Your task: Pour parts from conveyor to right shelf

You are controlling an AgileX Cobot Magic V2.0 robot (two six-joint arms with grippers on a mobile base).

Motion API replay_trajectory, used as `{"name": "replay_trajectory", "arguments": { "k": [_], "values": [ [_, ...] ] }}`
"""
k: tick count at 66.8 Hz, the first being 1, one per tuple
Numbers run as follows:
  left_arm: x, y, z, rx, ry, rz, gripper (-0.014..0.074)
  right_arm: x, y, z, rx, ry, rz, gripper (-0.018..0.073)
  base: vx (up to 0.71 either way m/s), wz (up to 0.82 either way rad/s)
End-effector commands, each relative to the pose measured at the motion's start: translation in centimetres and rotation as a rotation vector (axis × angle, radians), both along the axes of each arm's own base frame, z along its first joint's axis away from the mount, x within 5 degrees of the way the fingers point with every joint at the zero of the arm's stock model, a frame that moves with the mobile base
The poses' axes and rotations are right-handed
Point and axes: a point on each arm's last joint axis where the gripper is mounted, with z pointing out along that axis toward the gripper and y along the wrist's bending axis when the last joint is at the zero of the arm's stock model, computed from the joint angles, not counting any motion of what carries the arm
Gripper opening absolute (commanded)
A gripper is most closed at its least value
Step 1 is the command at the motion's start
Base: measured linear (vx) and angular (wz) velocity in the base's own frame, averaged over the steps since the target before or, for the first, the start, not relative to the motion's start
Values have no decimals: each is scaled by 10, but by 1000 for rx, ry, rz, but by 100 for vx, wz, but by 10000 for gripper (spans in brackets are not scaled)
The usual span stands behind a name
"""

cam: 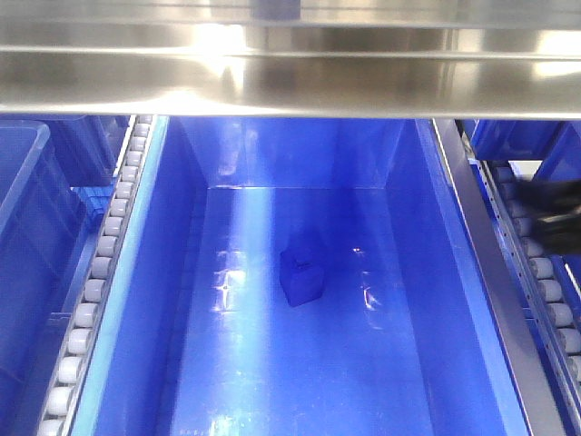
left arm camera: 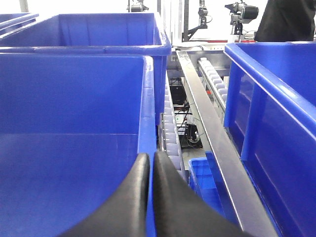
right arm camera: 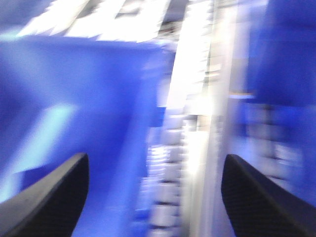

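A: Item one, the part [cam: 301,277]. Location?

B: Lying on the floor of the middle bin [cam: 427,272] on the shelf [cam: 290,86], near the centre, apart from every wall. One small blue block; no others show. Judged delivered: it sits where a pour would leave it.

A: Item two, the bin. Seating?

B: Sits between two roller rails, left rollers [cam: 100,268] and right rollers [cam: 545,272], under the steel crossbar. The rails presumably let bins slide along the rack, which is why it lies square in its lane.

A: Item three, left hand [left arm camera: 150,173]?

B: Fingers pressed together, nothing between them. It hangs just by the rim [left arm camera: 148,123] of a near bin, pointing down the gap between lanes.

A: Item four, right hand [right arm camera: 153,197]?

B: Fingers [right arm camera: 49,197] spread wide, empty. View heavily blurred; only a blue wall and pale rollers can be made out.

A: Surroundings, obstructions?

B: Neighbouring bins either side: one at left [cam: 27,227], one at right [left arm camera: 276,108], another stacked behind. A steel rail [left arm camera: 207,133] runs between lanes, cables below it. A dark shape at right edge of the front view, the right hand. The crossbar overhangs the bin's far end. Conveyor rollers in view.
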Motion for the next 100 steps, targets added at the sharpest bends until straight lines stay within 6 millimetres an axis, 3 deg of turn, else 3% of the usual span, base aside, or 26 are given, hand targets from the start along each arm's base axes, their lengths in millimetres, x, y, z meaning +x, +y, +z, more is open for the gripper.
{"name": "replay_trajectory", "arguments": {
  "k": [1,16,31,44,57,65,72,80,100],
  "values": [
    [-2,0,14,-13,-98,-7,-6,-8,-6,12,3,-120,-20,529,0,0],
    [-2,0,14,-13,-98,-7,-6,-49,-13,-24,22,-203,-25,529,0,0],
    [-2,0,14,-13,-98,-7,-6,-105,-25,-38,12,-231,-66,529,0,0],
    [-2,0,14,-13,-98,-7,-6,-143,-31,-47,51,-377,-82,529,0,0],
    [-2,0,14,-13,-98,-7,-6,-140,-31,-52,28,-393,-77,509,0,0],
    [-2,0,14,-13,-98,-7,-6,-136,-31,-53,19,-368,-78,436,0,0],
    [-2,0,14,-13,-98,-7,-6,-134,-31,-53,5,-357,-81,262,0,0],
    [-2,0,14,-13,-98,-7,-6,-134,-31,-53,-2,-357,-82,-11,0,0],
    [-2,0,14,-13,-98,-7,-6,-134,-31,-54,1,-356,-82,-9,0,0]
  ]
}}
